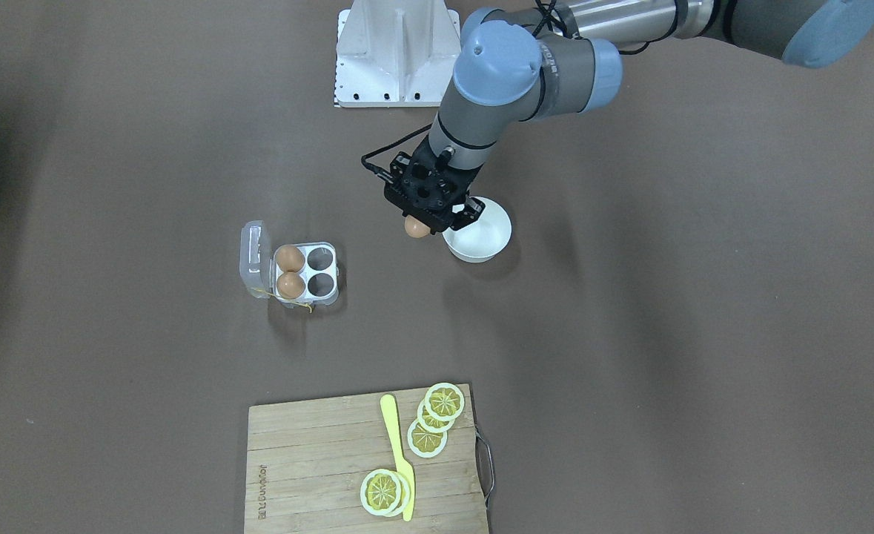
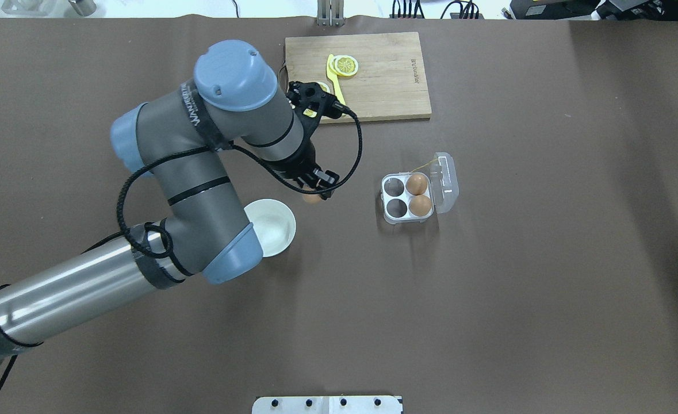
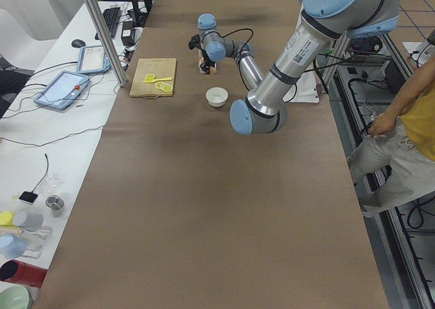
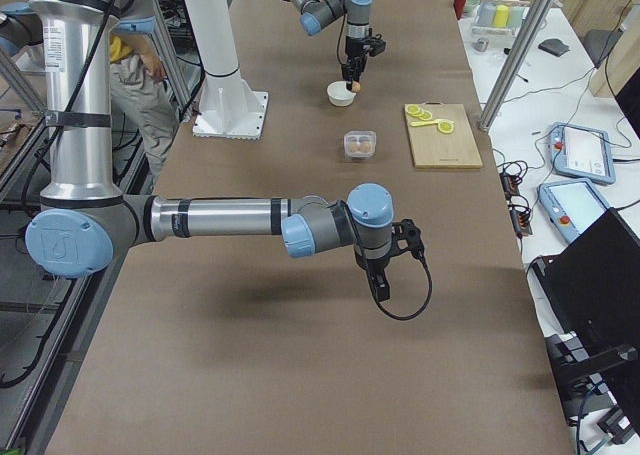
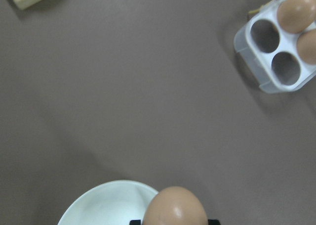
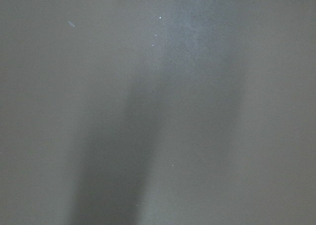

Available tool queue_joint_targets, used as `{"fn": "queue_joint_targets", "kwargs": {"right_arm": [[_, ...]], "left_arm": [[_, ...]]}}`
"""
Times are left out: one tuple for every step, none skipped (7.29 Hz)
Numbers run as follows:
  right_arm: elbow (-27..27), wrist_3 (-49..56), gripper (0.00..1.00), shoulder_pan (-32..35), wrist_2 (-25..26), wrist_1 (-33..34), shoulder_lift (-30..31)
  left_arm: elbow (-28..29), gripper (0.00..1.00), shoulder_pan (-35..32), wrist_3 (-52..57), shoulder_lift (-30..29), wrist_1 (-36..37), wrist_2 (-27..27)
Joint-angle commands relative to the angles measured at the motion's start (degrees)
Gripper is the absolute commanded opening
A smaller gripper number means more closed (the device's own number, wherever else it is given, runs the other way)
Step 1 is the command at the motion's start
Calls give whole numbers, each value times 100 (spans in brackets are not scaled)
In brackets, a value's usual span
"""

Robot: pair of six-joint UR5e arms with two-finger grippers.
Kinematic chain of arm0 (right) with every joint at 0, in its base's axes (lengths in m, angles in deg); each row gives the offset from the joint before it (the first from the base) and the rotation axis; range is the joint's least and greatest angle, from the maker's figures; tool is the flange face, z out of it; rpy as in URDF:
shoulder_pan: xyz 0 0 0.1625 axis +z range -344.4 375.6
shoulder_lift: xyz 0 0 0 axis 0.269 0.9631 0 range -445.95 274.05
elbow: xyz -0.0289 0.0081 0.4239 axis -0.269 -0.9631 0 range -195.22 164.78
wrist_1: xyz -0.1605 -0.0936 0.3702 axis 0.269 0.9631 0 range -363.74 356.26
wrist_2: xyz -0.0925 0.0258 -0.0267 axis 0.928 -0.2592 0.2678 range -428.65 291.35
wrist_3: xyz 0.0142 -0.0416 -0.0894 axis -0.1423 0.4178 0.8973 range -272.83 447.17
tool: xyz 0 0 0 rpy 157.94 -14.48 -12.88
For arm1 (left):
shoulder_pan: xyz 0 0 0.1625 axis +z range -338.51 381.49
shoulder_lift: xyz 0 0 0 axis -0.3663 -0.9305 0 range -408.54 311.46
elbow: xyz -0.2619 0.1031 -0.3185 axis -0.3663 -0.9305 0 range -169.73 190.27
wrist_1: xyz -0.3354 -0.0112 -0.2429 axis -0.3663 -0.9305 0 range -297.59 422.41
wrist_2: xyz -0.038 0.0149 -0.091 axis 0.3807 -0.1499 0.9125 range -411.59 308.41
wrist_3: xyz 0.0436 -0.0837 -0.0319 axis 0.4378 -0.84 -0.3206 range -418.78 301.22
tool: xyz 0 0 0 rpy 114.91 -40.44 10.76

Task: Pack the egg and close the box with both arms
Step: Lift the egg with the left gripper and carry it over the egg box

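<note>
Clear four-cell egg carton (image 1: 306, 271) on counter (image 1: 629, 334), lid (image 1: 253, 254) open, two eggs (image 1: 289, 259) seated, two cells empty; third egg (image 1: 416, 228) gripped in left jaws, aloft beside white bowl (image 1: 485, 241), apart from carton; right jaws empty, whether open or closed cannot be told; placing and lid closing outstanding.

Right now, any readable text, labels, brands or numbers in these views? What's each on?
None reads cleanly enough to quote.
Cutting board: burnt-in brand mark along one edge, too small to read.
Left arm: white lettering on its black band, blurred, unreadable.
Same arm, left side view: dark print on the silver tube, too small.
Egg carton, bowl: no print visible.
</note>
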Motion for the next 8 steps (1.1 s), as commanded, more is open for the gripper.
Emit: {"fn": "queue_joint_targets", "kwargs": {"right_arm": [[0,36,100,0,-12,-8,-14],[9,36,100,0,-12,-8,-5],[9,36,100,-9,-21,-8,-5],[0,53,100,0,-12,1,-5],[0,53,100,-9,-12,1,-22],[-17,53,100,-9,5,1,-57],[0,36,100,-9,32,10,-57],[0,36,100,-9,6,1,-49]], "left_arm": [[893,15,-12,-109,-864,-130,-25],[1594,15,-3,-152,-1259,-523,-51],[1740,15,5,-283,-1342,-675,-51],[1785,15,66,-276,-1360,-685,-60],[1829,15,119,-223,-1377,-685,-60],[2090,15,146,-162,-1499,-737,-69],[2258,15,181,-135,-1561,-886,-104],[2303,15,251,-92,-1580,-940,-209]]}}
